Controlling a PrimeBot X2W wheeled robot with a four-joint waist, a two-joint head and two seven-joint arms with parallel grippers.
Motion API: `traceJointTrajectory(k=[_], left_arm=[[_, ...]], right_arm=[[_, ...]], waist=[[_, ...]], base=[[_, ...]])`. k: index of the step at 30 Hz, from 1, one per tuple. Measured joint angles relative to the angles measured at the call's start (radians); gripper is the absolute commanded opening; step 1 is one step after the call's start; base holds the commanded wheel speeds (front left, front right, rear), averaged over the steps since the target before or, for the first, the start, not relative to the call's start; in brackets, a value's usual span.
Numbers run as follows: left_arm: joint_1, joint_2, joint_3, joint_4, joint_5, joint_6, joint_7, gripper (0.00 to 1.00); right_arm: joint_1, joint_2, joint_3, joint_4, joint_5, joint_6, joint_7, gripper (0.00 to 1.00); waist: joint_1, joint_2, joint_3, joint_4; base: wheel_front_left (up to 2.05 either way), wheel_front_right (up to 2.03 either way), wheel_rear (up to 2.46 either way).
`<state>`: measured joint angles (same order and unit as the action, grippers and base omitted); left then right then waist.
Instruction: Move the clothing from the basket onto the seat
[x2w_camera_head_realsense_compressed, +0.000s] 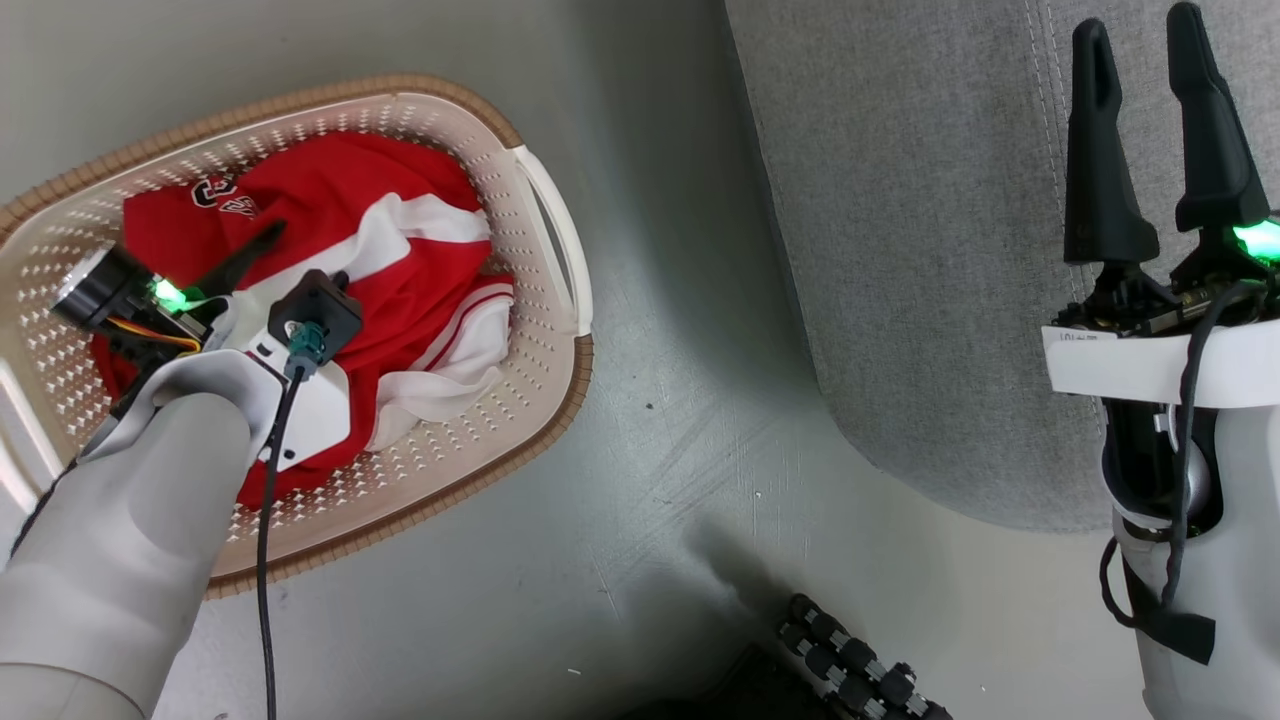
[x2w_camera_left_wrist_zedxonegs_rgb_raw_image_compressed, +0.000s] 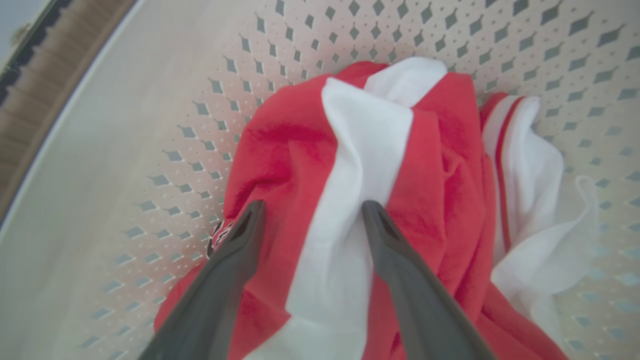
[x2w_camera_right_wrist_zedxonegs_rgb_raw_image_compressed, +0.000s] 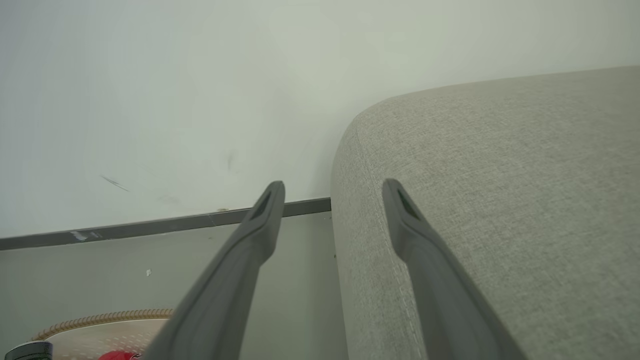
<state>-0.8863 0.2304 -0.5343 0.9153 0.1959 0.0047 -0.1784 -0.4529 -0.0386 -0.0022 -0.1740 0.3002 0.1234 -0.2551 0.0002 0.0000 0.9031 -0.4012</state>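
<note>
Now the left fingers (x2w_camera_left_wrist_zedxonegs_rgb_raw_image_compressed: 250, 225) stand wide apart inside the basket (x2w_camera_head_realsense_compressed: 535, 350), one on each side of a raised fold of the clothing (x2w_camera_head_realsense_compressed: 400, 260) — a white stripe with red cloth on both sides. Their tips are at the fabric, perhaps just touching it, but nothing is pinched yet. The whole red and white heap lies in the basket, which stands on the floor (x2w_camera_head_realsense_compressed: 680, 400). The seat (x2w_camera_head_realsense_compressed: 930, 250) is well apart from it, to the robot's right. The right fingers (x2w_camera_head_realsense_compressed: 1100, 150) are also fully spread and hold nothing; they hover above the seat's edge.

What may go wrong, I think: if the left fingers close too high, they catch only a thin top layer and it slips out on the lift. If they go too deep (the basket wall is full of small holes), a tip could hook the plastic — then the basket would rise or tip together with the cloth.
</note>
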Motion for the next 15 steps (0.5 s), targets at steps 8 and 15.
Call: traceJointTrajectory(k=[8, 15], left_arm=[[-0.042, 0.021, 0.005, 0.032, 0.004, 0.002, 0.005, 0.29], [-0.046, 0.002, 0.007, 0.042, -0.002, 0.002, 0.003, 0.00]], right_arm=[[-0.047, 0.000, 0.014, 0.007, 0.035, 0.000, 0.000, 1.00], [-0.053, 0.000, 0.007, 0.026, 0.043, 0.000, 0.000, 1.00]], waist=[[0.0000, 0.0000, 0.038, -0.024], [0.0000, 0.0000, 0.041, -0.027]], base=[[0.00, 0.00, 0.00], [0.00, 0.00, 0.00]])
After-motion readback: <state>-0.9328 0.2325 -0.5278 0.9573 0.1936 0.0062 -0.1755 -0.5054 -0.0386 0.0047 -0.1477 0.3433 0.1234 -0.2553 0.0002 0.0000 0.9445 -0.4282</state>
